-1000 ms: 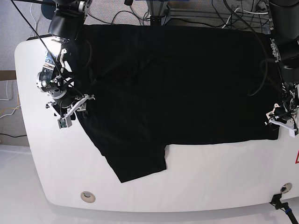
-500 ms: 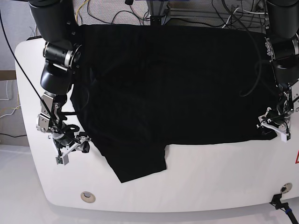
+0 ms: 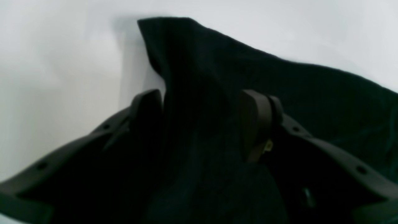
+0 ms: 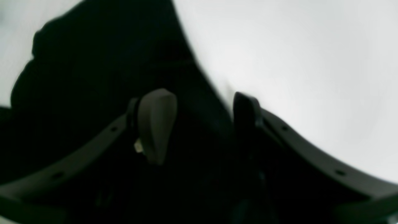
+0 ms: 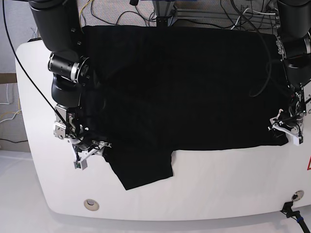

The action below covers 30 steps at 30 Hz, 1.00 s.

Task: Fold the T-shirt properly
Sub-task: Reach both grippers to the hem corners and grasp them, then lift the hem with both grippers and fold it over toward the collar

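- a black t-shirt lies spread flat over a white surface, seen from above; it covers most of the far half, with its far edge at the back rim
- only plain black cloth shows; no print is visible in any view
- one sleeve juts toward the near edge on the view's left side, ending in a slanted hem; the rest of the near hem runs fairly straight to the view's right
- the right gripper sits low on the view's left, at the cloth's edge just beside the sleeve; its dark arm rises over the shirt's left side
- in the right wrist view the fingers stand apart with black cloth between them and behind them; the cloth's edge crosses by the far finger, white surface beyond; the fingers are parted, not closed on the cloth; whether they touch it i cannot tell
- the left gripper sits at the view's right, at the shirt's near corner by the surface's side edge
- in the left wrist view black cloth lies beneath and between the two fingers; the fingers are parted, not closed on it, with a flat corner of cloth showing past the tips; the view is blurred
- cables hang past the far rim
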Each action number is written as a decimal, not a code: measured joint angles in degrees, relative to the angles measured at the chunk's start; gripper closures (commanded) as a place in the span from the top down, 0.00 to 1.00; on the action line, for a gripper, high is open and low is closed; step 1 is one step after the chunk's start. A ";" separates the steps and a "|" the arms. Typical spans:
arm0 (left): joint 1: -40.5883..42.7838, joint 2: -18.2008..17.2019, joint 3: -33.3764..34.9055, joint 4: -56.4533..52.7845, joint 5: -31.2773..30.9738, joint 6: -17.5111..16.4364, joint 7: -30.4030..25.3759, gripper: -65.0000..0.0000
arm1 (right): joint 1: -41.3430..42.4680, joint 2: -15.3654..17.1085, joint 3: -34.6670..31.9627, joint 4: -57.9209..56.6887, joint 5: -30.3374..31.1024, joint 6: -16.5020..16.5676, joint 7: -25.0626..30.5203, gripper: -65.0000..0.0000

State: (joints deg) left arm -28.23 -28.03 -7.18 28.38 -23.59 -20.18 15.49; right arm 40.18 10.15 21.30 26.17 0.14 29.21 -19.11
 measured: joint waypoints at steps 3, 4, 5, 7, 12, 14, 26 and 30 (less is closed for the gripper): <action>1.07 0.09 -0.04 0.72 -0.44 -0.07 -1.20 0.53 | -1.07 -0.15 0.04 0.07 0.20 0.28 1.27 0.50; 1.01 0.00 -0.04 0.72 -0.44 -0.07 -1.40 0.53 | -1.01 -0.37 0.04 0.07 0.04 0.22 1.49 0.50; 0.90 -0.09 -0.04 0.72 -0.39 -0.07 -0.92 0.53 | -1.01 -0.74 0.04 0.07 0.02 -0.15 1.57 0.50; 0.92 -0.13 -0.04 0.72 -0.39 -0.02 -0.57 0.53 | -1.11 -1.79 0.04 0.11 0.00 -0.44 2.64 0.50; 1.51 -0.09 -0.04 2.12 -0.24 0.17 0.17 0.52 | -1.07 -3.48 0.02 0.11 -0.13 -0.02 3.06 0.49; 1.40 -0.09 -0.04 3.58 0.02 0.00 0.13 0.40 | -1.07 -3.45 0.02 0.11 -0.15 -0.04 3.04 0.40; 1.25 -0.96 -0.04 3.72 -0.20 -0.02 0.07 0.00 | -2.10 -3.91 -0.02 0.02 -0.39 -0.26 5.01 0.00; 1.75 -1.07 -0.11 6.23 0.02 0.07 0.24 0.00 | -2.01 -3.91 -0.02 0.13 -0.39 -0.24 5.01 0.00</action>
State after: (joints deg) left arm -26.48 -29.10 -7.29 34.61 -23.57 -20.12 15.73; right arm 38.17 6.24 21.28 26.30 -0.25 28.97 -14.11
